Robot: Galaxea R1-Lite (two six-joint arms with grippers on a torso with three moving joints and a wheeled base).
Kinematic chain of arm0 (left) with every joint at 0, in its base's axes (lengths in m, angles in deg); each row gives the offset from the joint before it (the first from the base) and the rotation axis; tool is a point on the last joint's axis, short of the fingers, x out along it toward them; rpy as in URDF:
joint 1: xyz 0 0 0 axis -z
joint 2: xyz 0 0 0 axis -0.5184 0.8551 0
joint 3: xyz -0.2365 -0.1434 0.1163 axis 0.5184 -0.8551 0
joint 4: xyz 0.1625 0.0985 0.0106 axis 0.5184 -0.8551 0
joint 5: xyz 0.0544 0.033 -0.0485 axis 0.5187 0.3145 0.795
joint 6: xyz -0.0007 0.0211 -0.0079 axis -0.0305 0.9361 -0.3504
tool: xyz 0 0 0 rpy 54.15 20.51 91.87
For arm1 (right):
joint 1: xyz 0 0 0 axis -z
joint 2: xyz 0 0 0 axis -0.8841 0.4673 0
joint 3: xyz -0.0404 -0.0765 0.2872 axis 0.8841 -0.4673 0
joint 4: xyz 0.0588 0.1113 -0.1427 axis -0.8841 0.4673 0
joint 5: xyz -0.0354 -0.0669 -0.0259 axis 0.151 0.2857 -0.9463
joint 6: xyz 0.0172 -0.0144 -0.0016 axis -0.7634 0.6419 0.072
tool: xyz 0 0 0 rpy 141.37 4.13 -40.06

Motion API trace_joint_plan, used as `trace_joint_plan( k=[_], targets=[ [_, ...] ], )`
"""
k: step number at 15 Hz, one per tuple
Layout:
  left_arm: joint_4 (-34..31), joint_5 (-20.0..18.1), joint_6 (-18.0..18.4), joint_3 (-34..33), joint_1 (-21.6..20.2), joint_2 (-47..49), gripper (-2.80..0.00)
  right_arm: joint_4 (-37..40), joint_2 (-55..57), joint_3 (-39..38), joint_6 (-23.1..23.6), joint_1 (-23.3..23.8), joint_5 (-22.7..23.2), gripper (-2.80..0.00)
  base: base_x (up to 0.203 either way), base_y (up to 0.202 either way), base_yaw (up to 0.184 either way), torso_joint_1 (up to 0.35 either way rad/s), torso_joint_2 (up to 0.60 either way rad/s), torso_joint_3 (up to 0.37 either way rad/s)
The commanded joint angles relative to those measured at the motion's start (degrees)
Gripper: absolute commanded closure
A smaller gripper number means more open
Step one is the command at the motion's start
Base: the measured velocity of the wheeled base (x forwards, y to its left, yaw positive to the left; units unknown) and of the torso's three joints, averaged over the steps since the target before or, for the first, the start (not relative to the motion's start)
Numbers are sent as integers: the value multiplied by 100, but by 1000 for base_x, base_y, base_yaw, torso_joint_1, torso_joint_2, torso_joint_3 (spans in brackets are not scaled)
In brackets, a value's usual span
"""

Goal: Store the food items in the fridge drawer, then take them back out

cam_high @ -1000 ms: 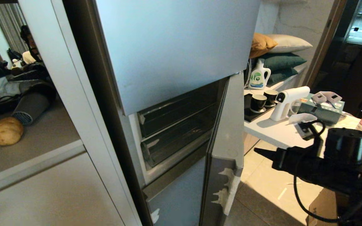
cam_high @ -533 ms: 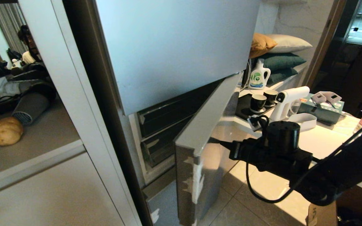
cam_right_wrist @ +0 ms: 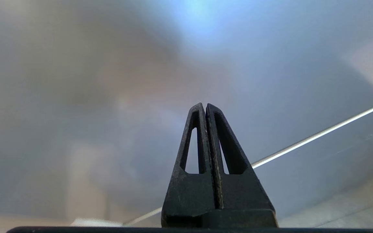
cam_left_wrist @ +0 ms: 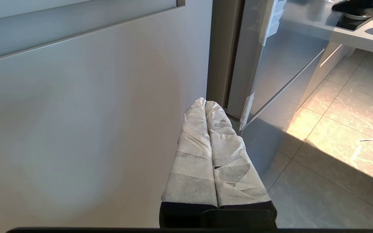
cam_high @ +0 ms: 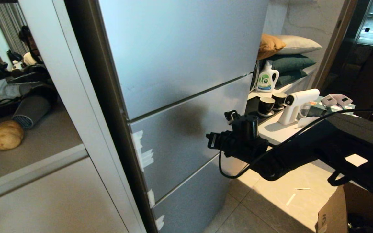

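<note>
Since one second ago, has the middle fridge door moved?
Yes. The middle fridge door swung shut, now flush under the upper door; the drawers are hidden.

The right arm's closed jaws point at the fridge door (cam_high: 180, 129) straight ahead; the potato (cam_high: 6, 135) lies far left, the surface (cam_high: 280, 134) behind them.

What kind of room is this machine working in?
Probably a home kitchen or pantry corner: a tall silver-grey fridge, a counter with coffee cups, and a detergent bottle beside stacked pillows.
</note>
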State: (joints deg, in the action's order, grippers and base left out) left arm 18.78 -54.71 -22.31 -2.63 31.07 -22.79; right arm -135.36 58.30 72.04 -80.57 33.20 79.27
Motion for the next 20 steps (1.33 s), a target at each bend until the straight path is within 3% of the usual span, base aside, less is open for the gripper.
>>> trace_joint_plan(
  k=[1, 5, 9, 11, 15, 17, 18, 20],
  targets=[
    [5, 0, -1, -62, -2, 6, 0, 117, 141, 136, -34, -35, -111, 0, 0, 0, 0, 0, 0, 0],
    [5, 0, -1, -62, -2, 6, 0, 10, -1279, -1373, -30, -111, -120, 0, 0, 0, 0, 0, 0, 0],
    [5, 0, -1, -62, -2, 6, 0, -63, -3836, -3389, 188, -228, -357, 0, 0, 0, 0, 0, 0, 0],
    [5, 0, -1, -53, -2, 6, 0, -62, -5244, -4326, 643, -208, -804, 0, 0, 0, 0, 0, 0, 0],
    [5, 0, -1, -62, -2, 6, 0, 612, -7862, -5662, 1646, -37, -2265, 0, 0, 0, 0, 0, 0, 0],
    [5, 0, -1, -62, -2, 6, 0, 1336, -8893, -6285, 1906, 568, -2441, 0, 0, 0, 0, 0, 0, 0],
    [5, 0, -1, -62, -2, 6, 0, 1591, -9277, -6542, 1994, 1202, -2187, 0, 0, 0, 0, 0, 0, 0],
    [5, 0, -1, -62, -2, 6, 0, 2072, -10208, -6973, 2146, 2421, -1182, 0, 0, 0, 0, 0, 0, 0]
  ],
)
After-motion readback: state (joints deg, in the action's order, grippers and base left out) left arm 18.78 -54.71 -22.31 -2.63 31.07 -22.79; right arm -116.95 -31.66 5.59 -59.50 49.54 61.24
